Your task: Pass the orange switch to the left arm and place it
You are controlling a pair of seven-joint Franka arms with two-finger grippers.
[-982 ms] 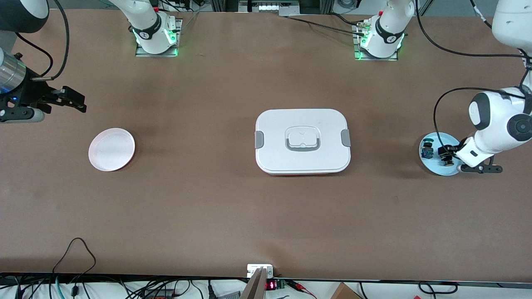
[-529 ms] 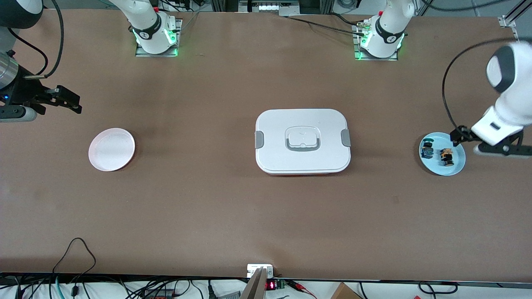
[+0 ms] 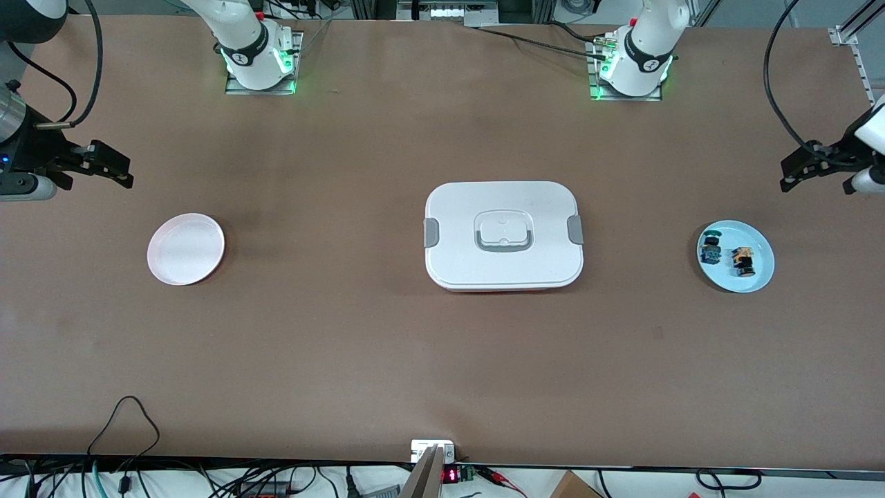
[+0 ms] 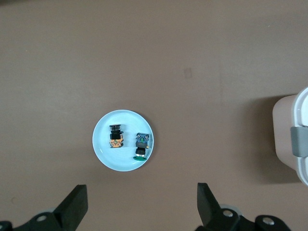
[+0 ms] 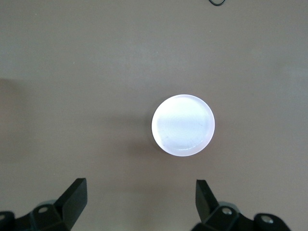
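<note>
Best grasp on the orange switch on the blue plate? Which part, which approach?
Judging by its pose, take the orange switch from straight above, fingers across the narrow sides of its body. It lies flat on the blue plate, with the blue-and-black switch close beside it, so keep one finger in the gap between them. The left pincer, open above the plate, is the handy one.

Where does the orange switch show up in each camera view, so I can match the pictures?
Front view: the orange switch lies on the blue plate at the left arm's end of the table, beside the blue switch.
Left wrist view: the switch sits on that plate, near the picture's middle.
Right wrist view: not in it.
Shared landmark: the blue plate, in the front and left wrist views.
</note>
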